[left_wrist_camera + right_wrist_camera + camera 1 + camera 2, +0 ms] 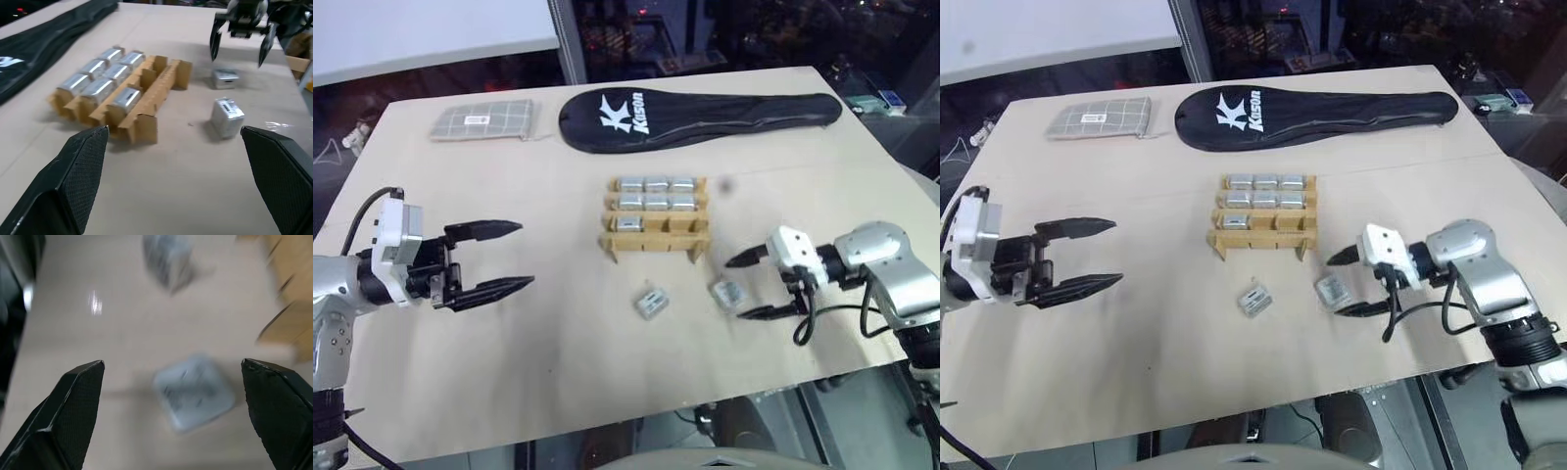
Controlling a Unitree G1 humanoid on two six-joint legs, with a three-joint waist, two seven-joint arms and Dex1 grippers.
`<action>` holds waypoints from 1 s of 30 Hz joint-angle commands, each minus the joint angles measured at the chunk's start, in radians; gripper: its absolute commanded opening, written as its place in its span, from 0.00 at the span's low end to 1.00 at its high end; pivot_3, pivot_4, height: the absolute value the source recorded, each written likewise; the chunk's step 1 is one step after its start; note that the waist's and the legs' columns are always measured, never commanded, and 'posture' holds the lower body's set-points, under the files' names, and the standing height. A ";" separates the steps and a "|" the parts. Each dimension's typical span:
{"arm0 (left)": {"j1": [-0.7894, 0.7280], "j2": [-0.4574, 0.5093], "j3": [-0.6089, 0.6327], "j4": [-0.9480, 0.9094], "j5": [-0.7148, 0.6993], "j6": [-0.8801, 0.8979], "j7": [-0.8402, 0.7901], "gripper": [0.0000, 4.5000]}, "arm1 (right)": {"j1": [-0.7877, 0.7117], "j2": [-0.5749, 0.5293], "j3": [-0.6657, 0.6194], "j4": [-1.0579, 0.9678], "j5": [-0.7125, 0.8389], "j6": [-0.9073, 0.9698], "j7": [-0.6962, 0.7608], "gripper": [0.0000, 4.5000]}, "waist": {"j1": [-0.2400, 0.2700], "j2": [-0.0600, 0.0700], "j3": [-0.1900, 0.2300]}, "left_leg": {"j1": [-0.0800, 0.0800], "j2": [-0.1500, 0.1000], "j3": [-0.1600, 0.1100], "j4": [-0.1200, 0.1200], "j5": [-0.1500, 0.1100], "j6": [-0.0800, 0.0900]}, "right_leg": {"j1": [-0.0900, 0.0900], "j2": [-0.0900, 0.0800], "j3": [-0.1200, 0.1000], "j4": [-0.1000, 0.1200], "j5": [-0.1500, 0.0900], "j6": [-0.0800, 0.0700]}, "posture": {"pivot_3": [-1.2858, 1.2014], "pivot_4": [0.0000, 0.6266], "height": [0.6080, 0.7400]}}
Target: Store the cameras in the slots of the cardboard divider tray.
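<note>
From the head views, the cardboard tray (654,220) sits mid-desk with seven silver cameras slotted: three in the far row, three in the middle, one at the near left, while two loose cameras (651,302) (727,294) lie on the pale desk (558,372) just nearer. The left wrist view shows the left gripper (173,161), its fingers spread wide and empty, facing the tray. The right wrist view shows the right gripper (173,396), fingers wide apart and empty, either side of one loose camera, without touching.
</note>
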 commanded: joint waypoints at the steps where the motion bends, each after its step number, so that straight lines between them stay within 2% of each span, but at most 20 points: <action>1: -0.005 0.033 -0.005 -0.005 -0.019 0.012 -0.049 1.00 | -0.039 -0.003 0.025 0.052 -0.056 -0.097 -0.022 0.99 | 0.002 0.000 0.000 | 0.000 0.000 0.000 0.000 0.000 0.000 | 0.000 0.000 0.000 0.000 0.000 0.000 | 0.52 0.24 1.00; 7: 0.006 0.055 -0.008 -0.029 -0.069 0.079 -0.114 1.00 | -0.067 0.012 0.052 0.117 -0.076 -0.147 -0.026 0.99 | 0.004 0.000 0.000 | -0.001 0.001 -0.001 0.000 0.000 0.000 | 0.000 -0.001 0.000 0.000 0.002 -0.003 | 0.52 0.24 1.00; 11: 0.012 0.082 -0.061 -0.003 0.010 -0.012 -0.158 1.00 | -0.068 0.012 0.065 0.123 -0.076 -0.145 -0.019 0.99 | 0.005 0.000 0.000 | -0.001 0.000 -0.001 0.000 0.000 0.000 | 0.000 -0.001 0.000 -0.001 0.002 -0.004 | 0.52 0.24 1.00; 16: -0.023 0.071 -0.077 0.020 0.016 -0.036 -0.161 1.00 | -0.073 0.008 0.070 0.120 -0.075 -0.140 -0.022 0.99 | 0.006 0.000 0.000 | -0.001 0.000 -0.001 0.000 0.000 0.000 | 0.000 -0.001 0.000 0.000 0.002 -0.004 | 0.52 0.24 1.00; 19: -0.027 0.067 -0.092 0.024 0.021 -0.046 -0.162 1.00 | -0.074 0.010 0.067 0.121 -0.063 -0.137 -0.014 0.80 | 0.006 0.000 0.000 | -0.001 0.000 0.000 0.000 0.000 0.000 | 0.000 -0.001 0.000 -0.001 0.002 -0.004 | 0.52 0.24 1.00; 23: -0.033 0.060 -0.091 0.024 0.013 -0.041 -0.155 1.00 | -0.083 0.012 0.067 0.119 -0.058 -0.131 -0.010 0.40 | 0.005 0.000 0.000 | -0.001 0.000 0.000 0.000 0.000 0.000 | 0.000 -0.001 0.000 -0.001 0.002 -0.004 | 0.52 0.24 1.00; 24: -0.033 0.059 -0.092 0.023 0.014 -0.042 -0.154 1.00 | -0.086 0.014 0.066 0.119 -0.056 -0.131 -0.010 0.38 | 0.005 0.000 0.000 | -0.001 0.000 0.000 0.000 0.000 0.000 | 0.000 -0.001 0.000 0.000 0.002 -0.004 | 0.52 0.24 1.00; 30: -0.039 0.022 -0.101 -0.036 -0.041 0.021 -0.105 1.00 | -0.099 0.044 0.035 0.064 0.007 -0.063 -0.035 0.38 | 0.006 0.000 0.000 | -0.001 0.000 -0.001 0.000 0.000 0.000 | 0.000 -0.001 0.000 0.000 0.003 -0.004 | 0.52 0.24 1.00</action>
